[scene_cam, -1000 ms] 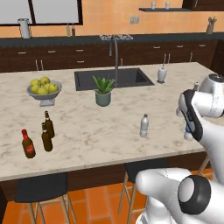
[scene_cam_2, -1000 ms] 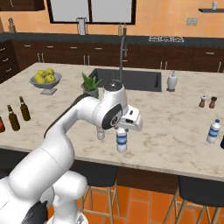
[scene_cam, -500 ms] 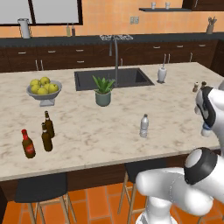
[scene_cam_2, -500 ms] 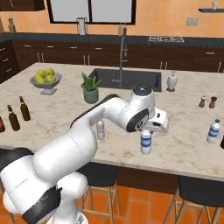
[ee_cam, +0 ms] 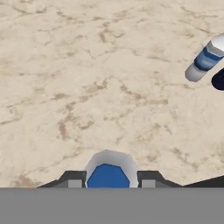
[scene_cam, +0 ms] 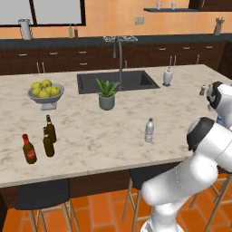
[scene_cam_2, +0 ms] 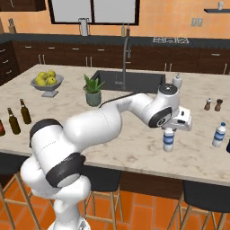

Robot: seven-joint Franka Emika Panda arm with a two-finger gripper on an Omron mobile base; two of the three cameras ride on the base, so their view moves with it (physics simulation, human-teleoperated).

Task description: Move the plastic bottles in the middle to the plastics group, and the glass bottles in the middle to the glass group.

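My gripper (scene_cam_2: 170, 129) is shut on the blue-label plastic bottle (scene_cam_2: 168, 140), upright at the counter's right part, close to the marble. In the hand view its top (ee_cam: 108, 174) sits between my fingertips (ee_cam: 72, 179). Another blue-label bottle of the plastics group (scene_cam_2: 218, 134) stands farther right near the front edge, also seen at the upper right of the hand view (ee_cam: 204, 60). The plain greyish plastic bottle (scene_cam: 149, 130) stands alone mid-counter. At the left end, two brown glass bottles (scene_cam: 50, 128) (scene_cam: 48, 143) stand beside the red-labelled one (scene_cam: 29, 149) of the glass group.
A potted plant (scene_cam: 107, 94) stands in front of the sink (scene_cam: 117, 81) and tap. A fruit bowl (scene_cam: 44, 92) is at the back left. Salt and pepper shakers (scene_cam_2: 213, 104) and a white soap dispenser (scene_cam_2: 177, 81) are at the back right. Stools stand below the front edge.
The arm has swung steadily to the right along the counter, carrying the blue-label bottle away from the middle toward the right end. Nothing else has moved.
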